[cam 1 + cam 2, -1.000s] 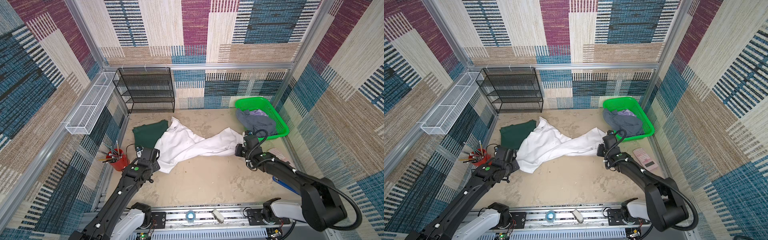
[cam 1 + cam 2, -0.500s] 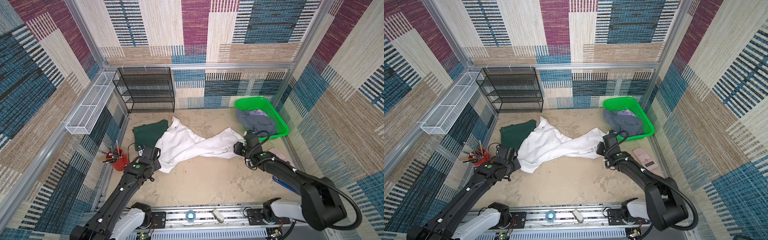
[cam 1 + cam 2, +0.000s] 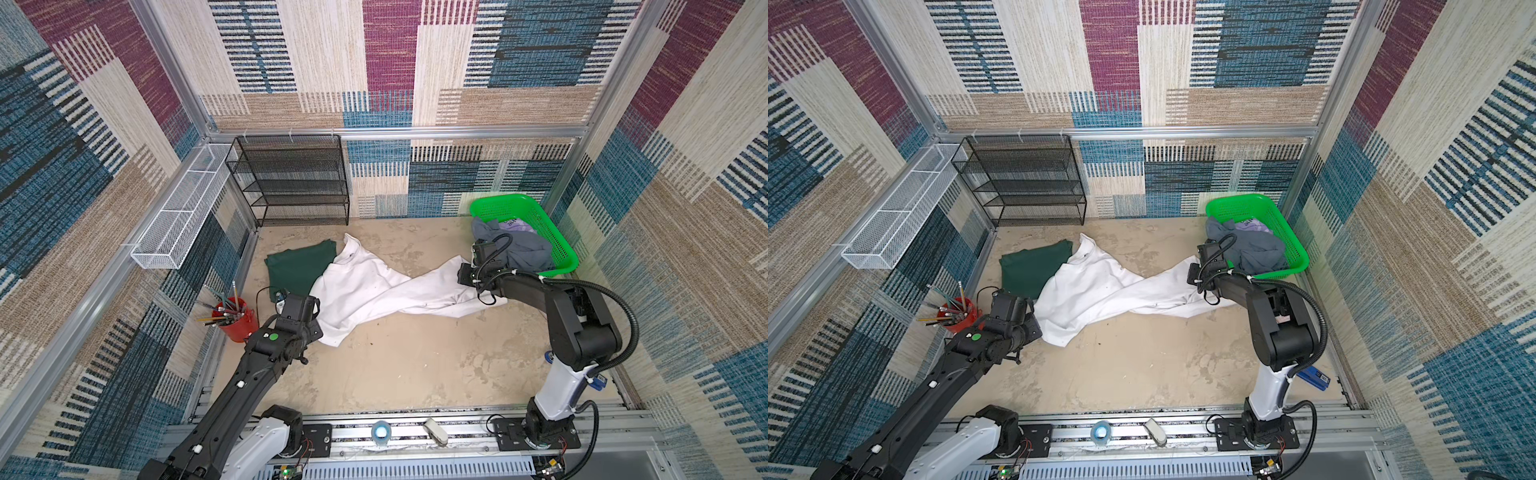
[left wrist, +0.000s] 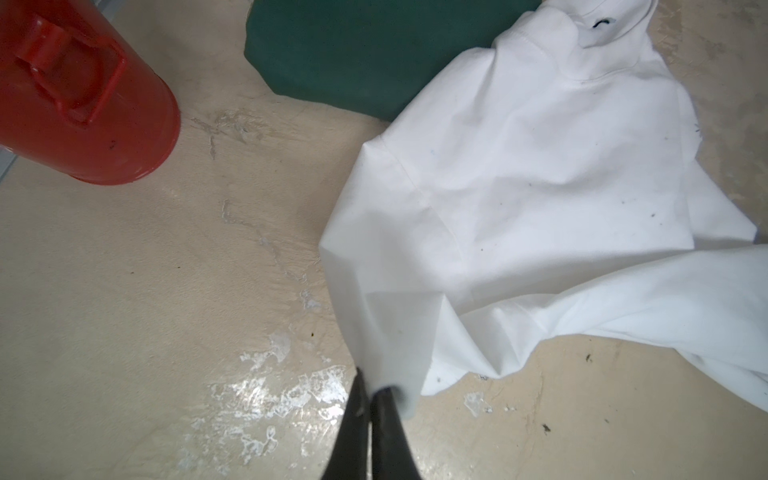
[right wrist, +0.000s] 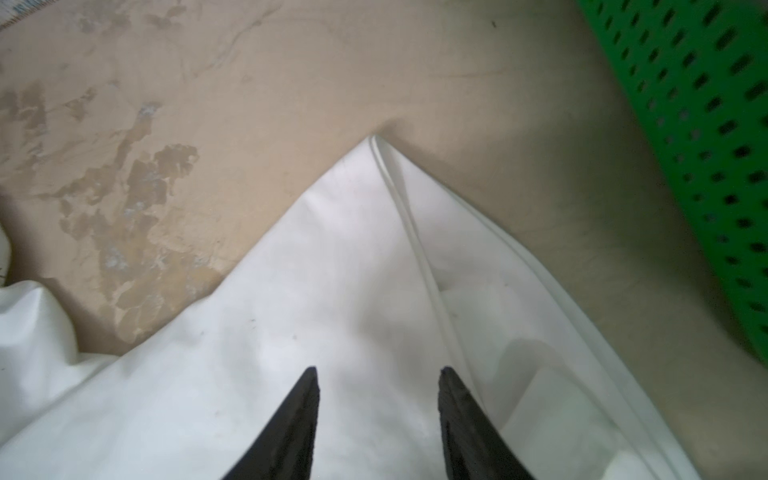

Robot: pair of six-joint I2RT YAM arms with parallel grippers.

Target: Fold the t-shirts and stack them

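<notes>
Left gripper [image 4: 371, 386] is clamped on the near-left edge of the white t-shirt [image 3: 374, 291], beside the red cup [image 3: 237, 322]. The white t-shirt lies twisted across the mid tabletop [image 3: 395, 365]. Right gripper [image 5: 378, 374] sits over its right corner, jaws apart, holding nothing. Farther back, the dark green t-shirt [image 3: 297, 270] lies flat, partly under the white one. The grey t-shirt [image 3: 523, 253] is heaped in the green basket [image 3: 505, 203], far right.

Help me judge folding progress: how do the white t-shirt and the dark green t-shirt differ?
The white t-shirt sprawls twisted, unfolded; the dark green t-shirt lies flat, roughly rectangular. White is far larger than green. The left gripper pinches white; nothing holds green. Both rest on the table, white overlapping green.
</notes>
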